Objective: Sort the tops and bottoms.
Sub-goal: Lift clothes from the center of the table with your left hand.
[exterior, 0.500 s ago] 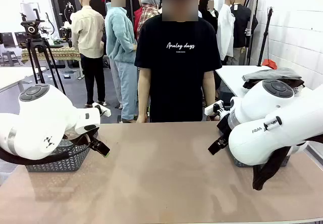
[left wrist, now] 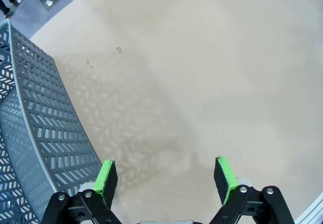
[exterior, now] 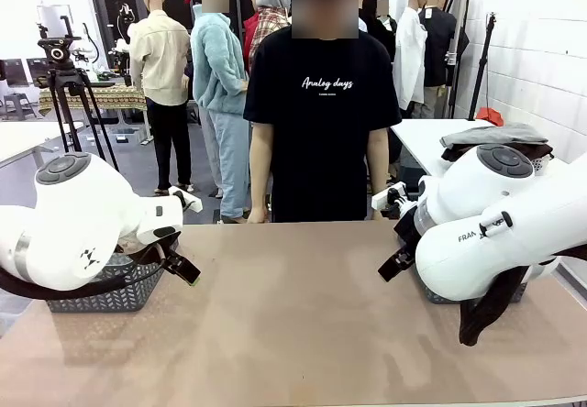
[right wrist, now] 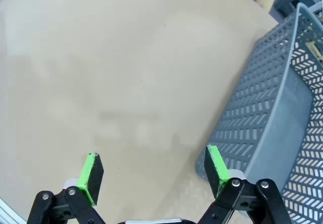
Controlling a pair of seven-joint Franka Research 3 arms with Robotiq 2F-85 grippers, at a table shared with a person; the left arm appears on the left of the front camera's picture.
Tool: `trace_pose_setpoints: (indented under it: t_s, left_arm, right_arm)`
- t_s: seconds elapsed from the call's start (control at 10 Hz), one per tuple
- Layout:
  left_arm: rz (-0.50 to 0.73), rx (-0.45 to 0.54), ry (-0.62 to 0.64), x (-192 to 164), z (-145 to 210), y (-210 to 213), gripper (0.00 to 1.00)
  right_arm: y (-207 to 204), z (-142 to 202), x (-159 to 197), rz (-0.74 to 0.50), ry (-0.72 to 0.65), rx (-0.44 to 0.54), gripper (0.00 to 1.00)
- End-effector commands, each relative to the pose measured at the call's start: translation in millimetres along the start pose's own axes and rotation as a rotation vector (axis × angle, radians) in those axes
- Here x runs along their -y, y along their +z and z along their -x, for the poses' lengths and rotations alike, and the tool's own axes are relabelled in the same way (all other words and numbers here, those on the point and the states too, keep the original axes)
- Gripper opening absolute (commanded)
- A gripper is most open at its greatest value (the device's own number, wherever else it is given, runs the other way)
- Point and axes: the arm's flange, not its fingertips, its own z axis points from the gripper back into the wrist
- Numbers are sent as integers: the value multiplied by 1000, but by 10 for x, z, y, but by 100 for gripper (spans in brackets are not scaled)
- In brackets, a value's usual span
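- Nothing to report as shifted from half a second earlier: same arm poses, same baskets, same stance of the person [exterior: 316,104] at the far edge.
- Front view: left gripper [exterior: 186,272] parked low beside the left basket [exterior: 110,292], right gripper [exterior: 390,268] mirrored beside the right basket [exterior: 431,295]. Both angled inward over the table [exterior: 293,334], probably so either can reach the middle once cloth arrives. One basket per side, sensibly one for each class of garment.
- Front view, behind the right arm: folded cloth pile [exterior: 495,137], grey over dark, resting on a white side table [exterior: 431,137], well apart from both grippers. Possibly the tops and bottoms waiting to be brought over; cannot tell for certain.
- Left wrist view: left gripper [left wrist: 164,171] spread to full width, green pads apart, nothing between them. Hovers over bare tabletop [left wrist: 202,57] with the mesh wall of the left basket [left wrist: 50,133] just beside one finger, close enough for a short drop later.
- Right wrist view: right gripper [right wrist: 151,163] likewise spread wide and holding nothing. Right basket [right wrist: 272,113] near one finger, tabletop [right wrist: 101,57] ahead.
- Judged as the waiting stage, sorting not yet begun.
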Motion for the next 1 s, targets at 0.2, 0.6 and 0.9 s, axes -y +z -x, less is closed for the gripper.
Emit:
trace_pose_setpoints:
  t_s: [0.2, 0.6, 0.9]
  left_arm:
    - [0, 0, 3, -14, 4, 0, 100]
    - [0, 0, 3, -14, 4, 0, 100]
    - [0, 0, 3, -14, 4, 0, 100]
  right_arm:
    - [0, 0, 1, 0, -1, 0, 100]
    - [0, 0, 1, 0, -1, 0, 100]
    - [0, 0, 1, 0, -1, 0, 100]
